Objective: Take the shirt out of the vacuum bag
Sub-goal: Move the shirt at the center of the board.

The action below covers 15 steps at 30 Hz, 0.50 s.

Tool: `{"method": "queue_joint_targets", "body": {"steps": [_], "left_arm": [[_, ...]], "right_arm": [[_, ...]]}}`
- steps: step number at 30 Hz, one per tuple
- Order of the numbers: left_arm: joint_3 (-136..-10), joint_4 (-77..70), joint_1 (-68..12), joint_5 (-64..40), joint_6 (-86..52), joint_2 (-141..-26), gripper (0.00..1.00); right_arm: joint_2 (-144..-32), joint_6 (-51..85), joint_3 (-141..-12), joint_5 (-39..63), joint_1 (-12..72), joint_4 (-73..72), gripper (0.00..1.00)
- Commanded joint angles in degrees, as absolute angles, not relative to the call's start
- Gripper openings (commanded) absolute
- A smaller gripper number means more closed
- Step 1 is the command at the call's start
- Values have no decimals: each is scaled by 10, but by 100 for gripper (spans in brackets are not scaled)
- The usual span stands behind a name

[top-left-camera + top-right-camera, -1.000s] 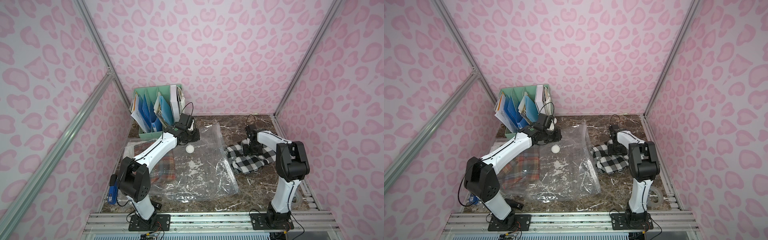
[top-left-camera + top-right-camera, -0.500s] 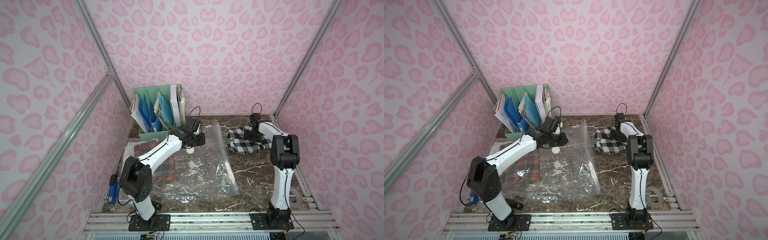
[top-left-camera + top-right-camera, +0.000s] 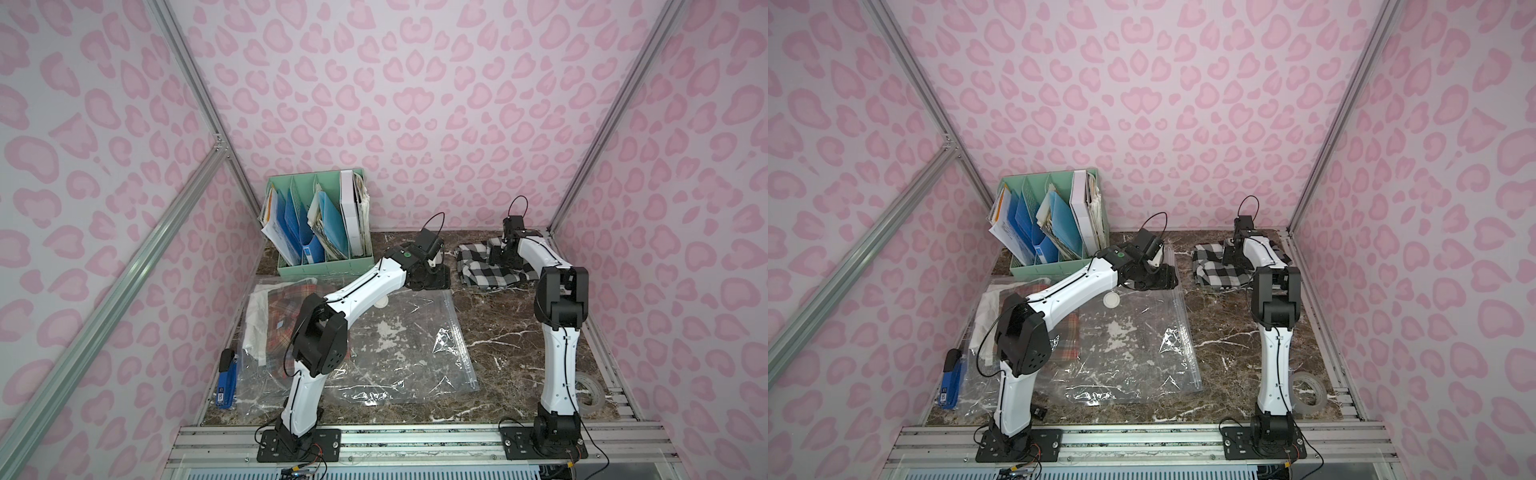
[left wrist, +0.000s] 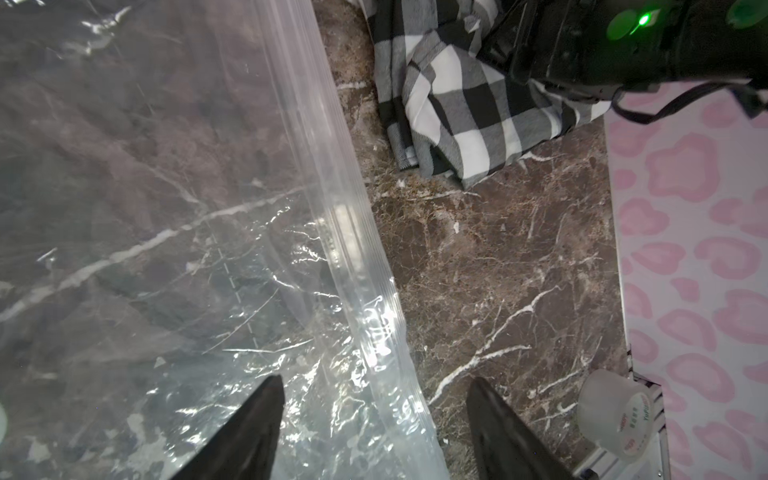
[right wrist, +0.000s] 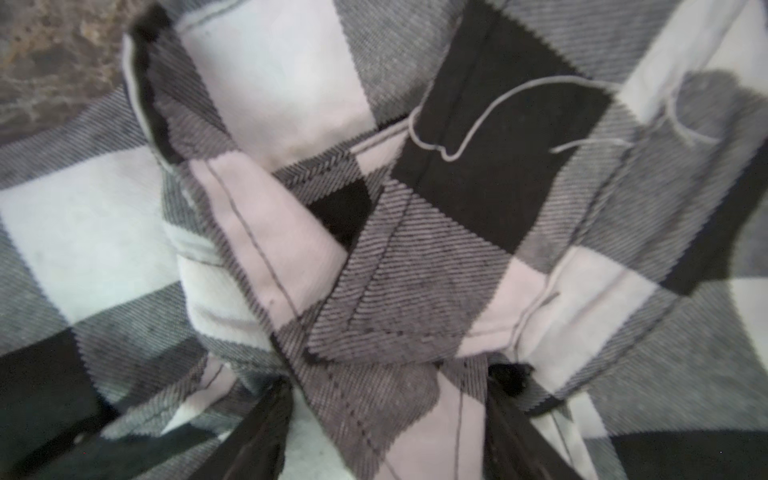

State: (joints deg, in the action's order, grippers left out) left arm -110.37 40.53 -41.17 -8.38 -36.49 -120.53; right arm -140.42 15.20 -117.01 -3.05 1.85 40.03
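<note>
Shirt (image 3: 482,275), rumpled checked twill near crinkly vacuum bag (image 3: 409,347)

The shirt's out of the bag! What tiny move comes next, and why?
Probably let the right pincer close on the fold between its fingers: the checked shirt lies on the table, apart from the vacuum bag.

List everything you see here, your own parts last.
bag: 1, clear, table centre
valve: 1, white, on the bag
checked shirt: 1, black-white, far right, outside the bag
plaid cloth: 1, red-orange, left, under clear plastic
organiser: 1, green, far left
folders: several, blue, in the organiser
stapler: 1, blue, near left edge
tape: 1, clear, near right corner
table: 1, brown marble, under all
left hand: 1, black, open over the bag's zip edge
right hand: 1, black, on the checked shirt
</note>
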Motion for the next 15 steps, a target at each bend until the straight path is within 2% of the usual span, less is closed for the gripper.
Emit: {"method": "queue_joint_targets", "body": {"steps": [1, 9, 15], "left_arm": [[-1142, 463, -416, -73, -361, -1229, 73], [-1216, 500, -419, -68, -356, -1269, 78], [-1224, 509, -419, -67, -357, -1277, 82]], "right_arm": [[-1447, 160, -1193, 36, 15, 484, 70], [-1498, 162, -1278, 57, 13, 507, 70], [-1528, 158, -1334, 70, 13, 522, 70]]}}
